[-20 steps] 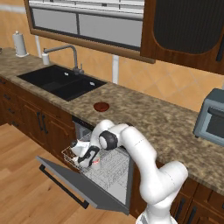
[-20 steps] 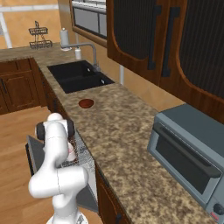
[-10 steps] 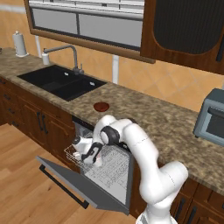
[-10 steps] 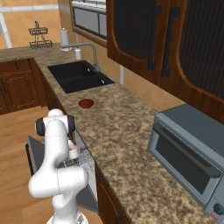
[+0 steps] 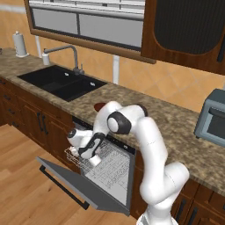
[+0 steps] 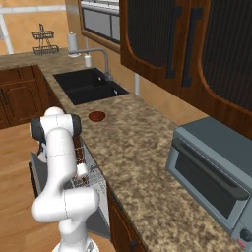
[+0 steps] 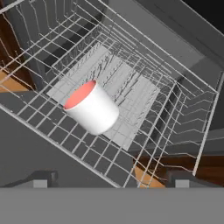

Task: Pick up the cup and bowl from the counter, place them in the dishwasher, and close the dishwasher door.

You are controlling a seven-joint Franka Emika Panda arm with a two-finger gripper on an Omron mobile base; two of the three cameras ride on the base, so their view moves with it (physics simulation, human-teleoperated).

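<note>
Cup [image 7: 92, 107] sits in dishwasher rack [image 7: 144, 109], free of my open tool [image 5: 90, 154]. Bowl [image 6: 97, 116] still on bench [image 6: 142, 147] at 12 o'clock; door [image 5: 83, 186] open.

From this side the white arm [image 6: 61, 162] bends down over the open dishwasher [image 6: 91, 179], hiding most of its white wire rack. A small white cup [image 6: 81, 170] shows just beside the arm, in the rack. On the speckled worktop [image 6: 147, 162] the dark red bowl [image 6: 97, 116] sits near the black sink [image 6: 88, 84]. A grey toaster oven [image 6: 214, 174] stands well apart at the right.
</note>
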